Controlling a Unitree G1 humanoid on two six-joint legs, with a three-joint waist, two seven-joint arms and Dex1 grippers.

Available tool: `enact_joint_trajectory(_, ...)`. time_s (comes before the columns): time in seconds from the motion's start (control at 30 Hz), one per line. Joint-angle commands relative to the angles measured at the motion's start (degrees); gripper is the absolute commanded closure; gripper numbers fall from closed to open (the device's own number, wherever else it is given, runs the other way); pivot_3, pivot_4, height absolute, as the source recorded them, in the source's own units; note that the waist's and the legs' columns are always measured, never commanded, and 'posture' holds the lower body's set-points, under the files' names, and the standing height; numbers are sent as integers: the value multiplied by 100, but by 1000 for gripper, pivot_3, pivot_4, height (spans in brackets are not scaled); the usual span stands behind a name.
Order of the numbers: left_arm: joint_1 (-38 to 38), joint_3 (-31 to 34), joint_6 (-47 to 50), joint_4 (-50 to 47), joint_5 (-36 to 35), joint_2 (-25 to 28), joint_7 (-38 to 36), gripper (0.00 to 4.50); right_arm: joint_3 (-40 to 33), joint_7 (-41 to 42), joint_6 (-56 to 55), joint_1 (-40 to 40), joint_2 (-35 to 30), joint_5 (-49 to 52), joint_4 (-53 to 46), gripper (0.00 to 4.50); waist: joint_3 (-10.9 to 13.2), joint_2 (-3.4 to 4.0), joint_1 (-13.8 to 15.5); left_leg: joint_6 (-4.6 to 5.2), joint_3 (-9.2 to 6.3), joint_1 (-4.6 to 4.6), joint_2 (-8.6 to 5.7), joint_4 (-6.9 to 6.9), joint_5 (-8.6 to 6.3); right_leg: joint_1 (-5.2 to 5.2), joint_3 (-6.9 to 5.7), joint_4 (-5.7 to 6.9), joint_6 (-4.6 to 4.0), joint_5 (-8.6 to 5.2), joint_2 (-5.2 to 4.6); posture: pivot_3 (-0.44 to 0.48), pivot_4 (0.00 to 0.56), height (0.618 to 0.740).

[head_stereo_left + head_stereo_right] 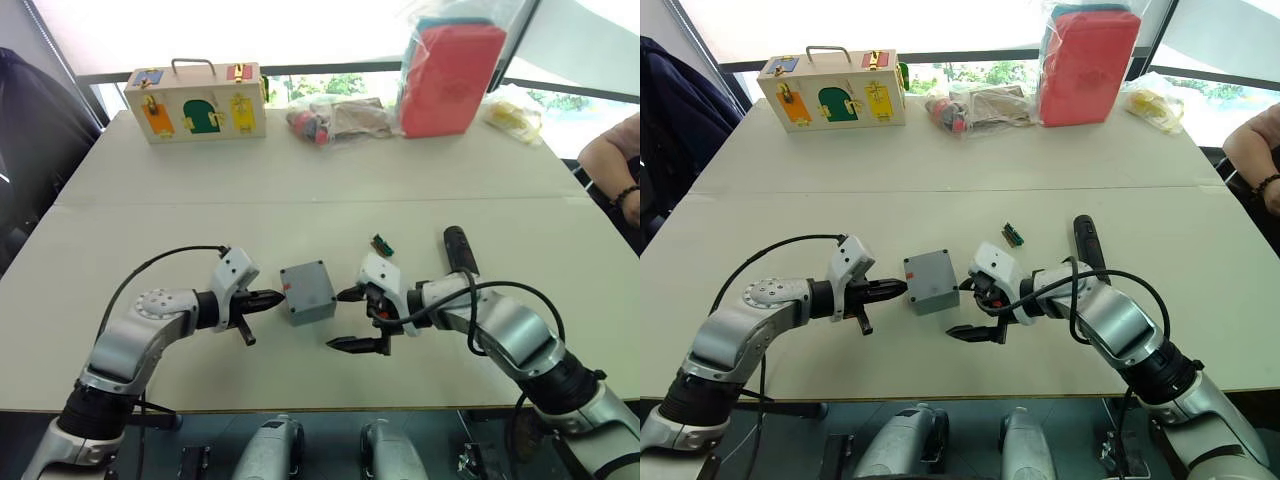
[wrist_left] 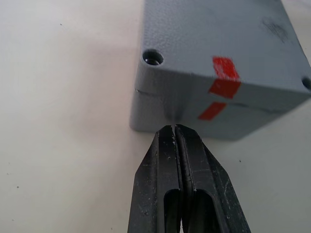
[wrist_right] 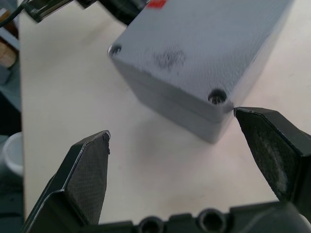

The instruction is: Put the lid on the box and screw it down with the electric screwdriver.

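A broad pale table [image 1: 300,180] fills the scene, with a seam running across it well beyond the jaws. At its far edge stand a wooden case [image 1: 198,102] with coloured doors and a metal handle, clear bags of oddments [image 1: 335,118], a red pouch in plastic wrap [image 1: 452,75] and a bag of yellow pieces [image 1: 515,115]. Behind them bright windows [image 1: 330,82] let in strong daylight, with greenery outside. A dark garment [image 1: 30,150] hangs on the left, and a person's arm [image 1: 612,160] rests at the table's right edge.
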Motion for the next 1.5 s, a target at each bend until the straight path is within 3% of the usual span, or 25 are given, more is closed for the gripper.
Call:
enact_joint_trajectory(0.03,-39,115,-73,-162,-90,-32,31,4500,-138,-48,259,127,147,223,-529,97,0,0,-1,0,0,0,0,0,0,0,0,0,0,0,0,0,150,740)
enact_joint_trajectory(0.3,142,192,133,-368,-290,281,-210,4500,-523,-180,372,232,45,232,-551,97,0,0,3,-3,-1,0,0,0,1,-1,0,0,0,0,-2,0,150,740)
enact_joint_trajectory(0.47,198,737,167,-359,-513,978,-586,4500,-1752,-304,391,581,-57,746,-930,97,0,-1,6,1,-1,-1,0,-1,-1,-2,0,-1,-1,0,-4,0,150,740)
enact_joint_trajectory(0.6,-278,1281,706,-503,-1352,1152,-822,4500,-2355,-844,175,986,83,543,-655,97,-2,-2,24,8,-11,0,2,-1,-6,5,-6,0,-1,0,-2,0,150,740)
enact_joint_trajectory(0.7,-488,1174,910,-775,-1639,1276,-1013,4500,-2434,-1179,37,1151,267,351,-221,97,-3,-4,0,6,-10,5,-2,-1,-5,12,-5,-5,-1,0,-3,0,150,740)
enact_joint_trajectory(0.73,-567,1110,946,-835,-1690,1310,-1062,4500,-2429,-1282,-35,1196,316,260,-75,435,-3,-4,-5,-9,-6,5,-2,-1,4,11,-2,-5,-1,0,-3,0,150,740)
enact_joint_trajectory(0.8,-665,1044,977,-879,-1744,1340,-1100,4500,-2360,-1370,-195,1250,339,92,81,670,-3,-3,-8,-17,-3,5,-2,-3,9,9,0,-3,-1,0,-2,0,150,740)
enact_joint_trajectory(0.97,-978,850,1047,-873,-1813,1223,-1005,4500,-2242,-1444,-469,1198,513,-85,447,2430,-3,-4,-8,-24,-1,7,0,-2,14,9,0,1,-1,0,4,0,150,740)
enact_joint_trajectory(1.37,-791,790,1043,-983,-1849,1195,-829,4500,-2256,-1492,-594,1048,798,-152,749,2430,-3,-4,-5,-22,-1,7,0,-2,14,11,1,0,0,-1,7,0,150,740)
enact_joint_trajectory(1.47,-780,777,1028,-967,-1844,1183,-798,4500,-2216,-1490,-654,1040,817,-215,824,3155,-3,-4,-4,-23,-1,7,0,-2,14,11,1,1,0,-1,8,0,150,740)
enact_joint_trajectory(1.5,-779,771,1021,-957,-1840,1179,-789,4500,-2206,-1492,-669,1038,823,-229,844,3625,-3,-4,-5,-23,-1,7,0,-2,14,11,1,1,0,-1,8,0,150,740)
